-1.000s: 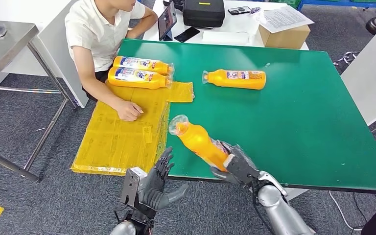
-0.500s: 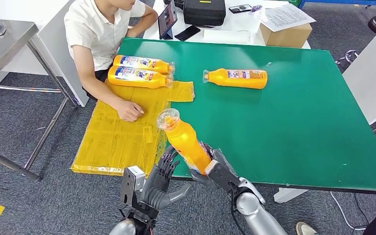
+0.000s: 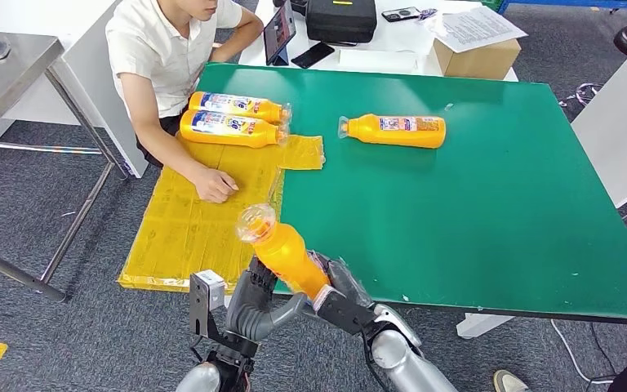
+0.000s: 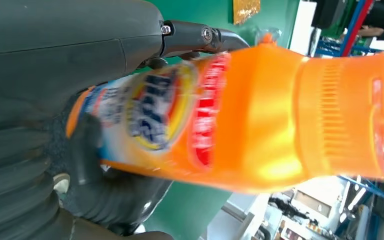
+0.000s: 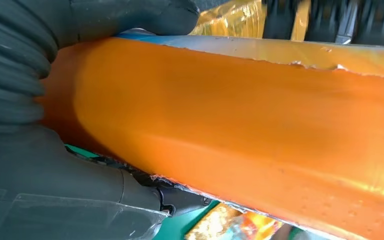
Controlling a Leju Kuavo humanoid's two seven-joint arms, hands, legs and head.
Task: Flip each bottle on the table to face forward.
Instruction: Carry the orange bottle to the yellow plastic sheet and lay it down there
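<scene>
Person (image 3: pixel 163 57) beside table (image 3: pixel 498 204) (2 bottles (image 3: pixel 233 118) near)

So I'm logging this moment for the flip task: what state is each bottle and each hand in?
Held orange bottle: lifted off the table, tilted, cap end up.
Right hand: grips the held bottle's lower end.
Left hand: at the held bottle, contact unclear.
Lone bottle on green table: lying on its side, label showing.
Two bottles by the person: lying side by side, labels up.

Orange plastic bottle with clear cap (image 3: pixel 287 251) is held tilted off the table; three identical bottles (image 3: pixel 393 131) (image 3: pixel 237 106) (image 3: pixel 229 129) lie flat.
</scene>
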